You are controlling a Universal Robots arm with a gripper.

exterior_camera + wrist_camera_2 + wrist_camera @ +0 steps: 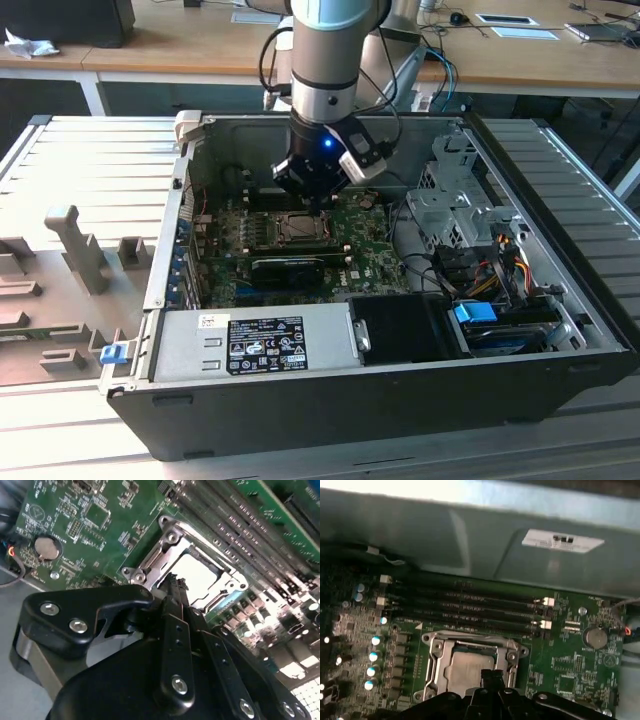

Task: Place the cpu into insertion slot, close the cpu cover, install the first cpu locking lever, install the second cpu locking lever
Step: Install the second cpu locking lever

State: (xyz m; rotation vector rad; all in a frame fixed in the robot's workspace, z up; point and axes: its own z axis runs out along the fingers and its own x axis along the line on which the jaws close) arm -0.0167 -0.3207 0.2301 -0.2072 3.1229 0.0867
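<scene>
Arm pose: the arm is seen descending vertically from the top centre of the exterior view into the open computer case, wrist pointed straight down.
Gripper: the gripper is held just above the socket area, centre of the exterior view; in the second wrist view its black fingers are drawn together to a narrow tip, with nothing seen between them. The tip is placed over the right-hand part of the cpu cover, at or just above it; contact cannot be confirmed.
Cpu: the cpu is seated in the insertion slot; a pale silvery-grey face is shown through the frame opening in both wrist views.
Cpu cover: the cpu cover is lying flat over the socket, a silvery frame around the chip, lower centre of the first wrist view.
Locking levers: position cannot be told.
Surroundings: green motherboard, memory slots beside the socket, coin cell battery at right of the first wrist view.
</scene>
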